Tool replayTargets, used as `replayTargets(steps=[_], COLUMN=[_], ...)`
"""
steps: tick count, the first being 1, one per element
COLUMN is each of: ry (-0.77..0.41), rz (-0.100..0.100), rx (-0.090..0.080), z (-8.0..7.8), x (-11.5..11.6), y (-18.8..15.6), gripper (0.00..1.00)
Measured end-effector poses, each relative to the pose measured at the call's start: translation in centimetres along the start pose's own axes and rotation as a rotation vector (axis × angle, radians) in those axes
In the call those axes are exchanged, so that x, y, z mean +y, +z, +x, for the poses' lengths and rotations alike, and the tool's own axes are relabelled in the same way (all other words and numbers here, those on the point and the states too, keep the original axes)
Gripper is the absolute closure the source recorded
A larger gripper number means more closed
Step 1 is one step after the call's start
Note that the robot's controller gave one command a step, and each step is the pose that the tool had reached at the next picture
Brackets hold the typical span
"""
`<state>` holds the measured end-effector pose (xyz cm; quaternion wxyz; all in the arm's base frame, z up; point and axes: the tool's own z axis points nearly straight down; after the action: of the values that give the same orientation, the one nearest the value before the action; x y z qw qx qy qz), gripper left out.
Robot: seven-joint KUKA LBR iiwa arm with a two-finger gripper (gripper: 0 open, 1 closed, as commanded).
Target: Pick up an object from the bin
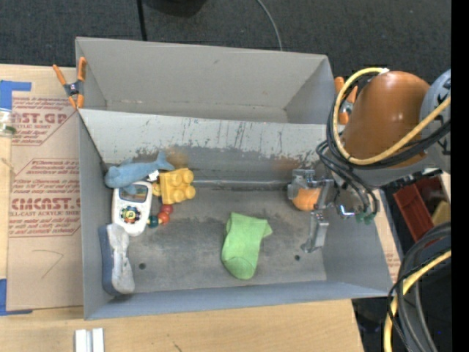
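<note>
Bare bin floor (286, 229) opens left of the fingers (315, 235) up to a green cloth (244, 244); the bin wall (359, 259) crowds their right.

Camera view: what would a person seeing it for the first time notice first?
Probably the bright green cloth, lying alone at the bin's front middle. Then the hand, low over the floor to its right, and the yellow block among toys at the left.

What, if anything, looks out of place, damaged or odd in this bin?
Nothing looks spilled or broken. The green cloth lies crumpled alone mid-floor, while the blue plush toy, yellow block toy and white toy phone crowd the left side. The bin's back wall is scratched and worn.
</note>
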<state>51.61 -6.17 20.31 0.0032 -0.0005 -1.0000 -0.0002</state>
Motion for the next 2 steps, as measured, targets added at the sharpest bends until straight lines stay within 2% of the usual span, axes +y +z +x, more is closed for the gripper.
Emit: replayTargets(steps=[1, 2], ry=[-0.001, -0.01], rz=[0.001, 0.002], rx=[-0.008, -0.013], z=[-0.1, -0.8], x=[0.0, 2.8], y=[-0.5, 4.1], gripper=[0.0, 0.0])
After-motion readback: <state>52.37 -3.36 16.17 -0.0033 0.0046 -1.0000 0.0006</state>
